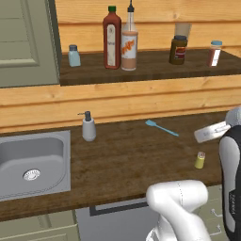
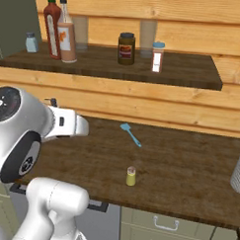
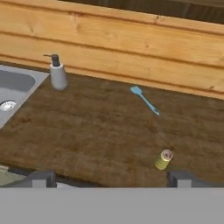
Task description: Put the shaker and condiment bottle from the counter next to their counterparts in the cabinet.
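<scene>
The tiny yellow-green shaker (image 1: 200, 160) (image 2: 131, 176) (image 3: 163, 159) stands upright on the dark wood counter, near its front edge. My gripper (image 3: 111, 180) hangs open and empty above the counter's front; the shaker sits just inside its right fingertip (image 3: 181, 177) and a little beyond it. The peach-orange condiment bottle (image 1: 129, 47) (image 2: 67, 38) stands on the cabinet shelf (image 1: 155, 70) (image 2: 109, 64), touching or nearly touching the tall dark red bottle (image 1: 112, 40) (image 2: 52, 27) on its left. A pale blue shaker (image 1: 74, 56) (image 2: 31, 42) stands at the shelf's left end.
A grey soap pump (image 1: 88, 127) (image 3: 57, 74) stands beside the sink (image 1: 33, 164). A blue spatula (image 1: 161, 127) (image 2: 130, 134) (image 3: 145, 100) lies mid-counter. On the shelf's right are a dark jar (image 1: 178, 49) (image 2: 126, 48) and a white shaker (image 1: 214, 53) (image 2: 157, 57). The cabinet door (image 1: 23, 42) stands at left.
</scene>
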